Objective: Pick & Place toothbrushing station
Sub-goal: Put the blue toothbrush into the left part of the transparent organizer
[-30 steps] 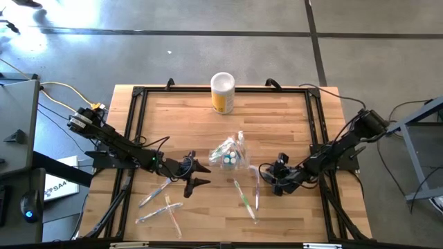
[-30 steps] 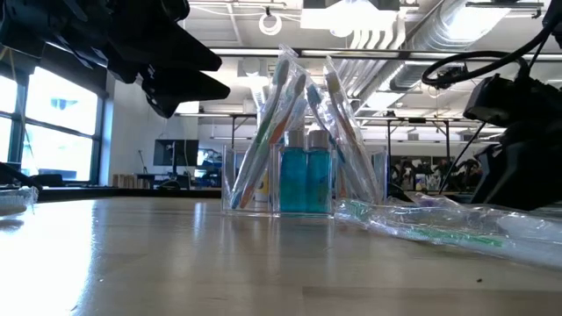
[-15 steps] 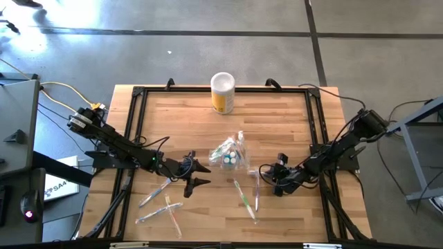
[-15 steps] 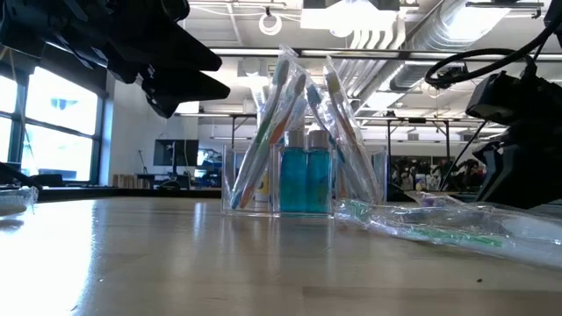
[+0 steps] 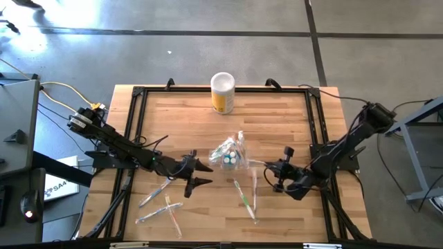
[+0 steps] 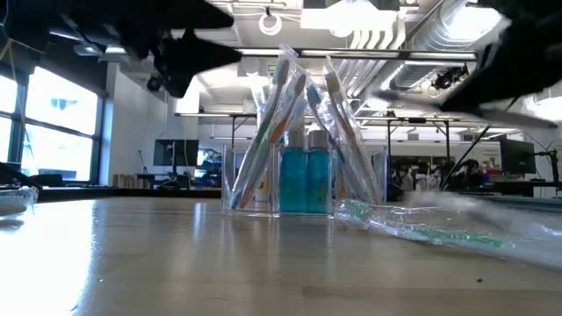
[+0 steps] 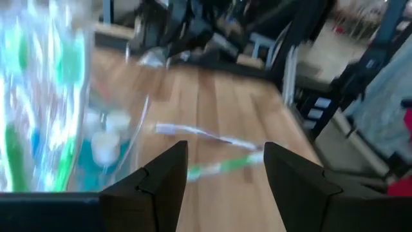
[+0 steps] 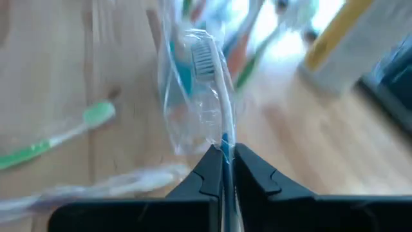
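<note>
While our right hand (image 8: 223, 169) pinches a wrapped toothbrush (image 8: 205, 84) just right of the clear holder (image 5: 229, 155) at the worktop's (image 5: 277, 117) middle, our left hand (image 5: 201, 174) hovers spread to the holder's left, near loose toothbrushes (image 5: 160, 206).

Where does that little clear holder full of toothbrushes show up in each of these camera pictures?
High view: the clear holder stands mid-table, between both grippers.
Low view: the holder fills the centre, toothbrushes leaning out.
Left wrist view: its blurred wall is beside that arm's fingers.
Right wrist view: only blurred toothbrushes beyond the wrapped toothbrush.
Shared landmark: the yellow canister, also.
</note>
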Controlling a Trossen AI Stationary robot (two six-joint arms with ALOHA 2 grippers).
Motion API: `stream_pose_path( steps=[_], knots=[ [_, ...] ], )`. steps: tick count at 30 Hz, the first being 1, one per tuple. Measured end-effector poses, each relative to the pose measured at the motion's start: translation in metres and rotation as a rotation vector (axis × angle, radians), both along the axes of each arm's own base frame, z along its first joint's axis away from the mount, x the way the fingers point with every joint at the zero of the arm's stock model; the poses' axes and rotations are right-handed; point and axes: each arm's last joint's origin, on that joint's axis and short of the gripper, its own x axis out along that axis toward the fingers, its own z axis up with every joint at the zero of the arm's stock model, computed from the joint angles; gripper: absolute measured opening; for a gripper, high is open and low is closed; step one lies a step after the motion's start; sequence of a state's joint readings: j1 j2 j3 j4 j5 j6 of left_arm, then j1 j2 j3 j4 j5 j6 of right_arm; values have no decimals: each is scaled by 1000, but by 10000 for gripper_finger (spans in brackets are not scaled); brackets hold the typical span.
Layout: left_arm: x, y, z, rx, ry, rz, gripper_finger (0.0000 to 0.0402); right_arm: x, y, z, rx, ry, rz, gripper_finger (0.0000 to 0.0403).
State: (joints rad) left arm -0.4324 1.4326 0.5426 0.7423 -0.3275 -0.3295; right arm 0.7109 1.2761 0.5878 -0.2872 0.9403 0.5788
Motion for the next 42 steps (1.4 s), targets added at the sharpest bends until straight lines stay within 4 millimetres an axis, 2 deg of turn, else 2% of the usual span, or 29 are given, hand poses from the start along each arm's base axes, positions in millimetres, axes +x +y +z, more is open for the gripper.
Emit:
stream_pose_path(
  steps=[5, 8, 13, 16, 19, 25, 33, 42],
  knots=[
    [6, -3, 6, 15, -146, -6, 200, 7, 18, 32, -116, -138, 22, 13],
    [13, -6, 8, 40, -222, -5, 200, 13, 30, 48, -127, -244, 64, 13],
    [37, -17, 9, 122, -265, -3, 200, 21, 46, 67, -106, -372, 186, 13],
    [56, -26, 11, 181, -284, -1, 200, 27, 51, 67, -66, -409, 245, 13],
    [73, -33, 19, 231, -315, 8, 200, 35, 55, 58, -61, -405, 272, 13],
    [95, -40, 36, 316, -306, 21, 200, 44, 58, 45, -61, -402, 255, 13],
    [108, -36, 49, 325, -273, 21, 200, 47, 55, 45, -45, -407, 240, 13],
    [111, -35, 43, 318, -253, 3, 200, 47, 56, 45, -38, -409, 239, 13]
  ],
)
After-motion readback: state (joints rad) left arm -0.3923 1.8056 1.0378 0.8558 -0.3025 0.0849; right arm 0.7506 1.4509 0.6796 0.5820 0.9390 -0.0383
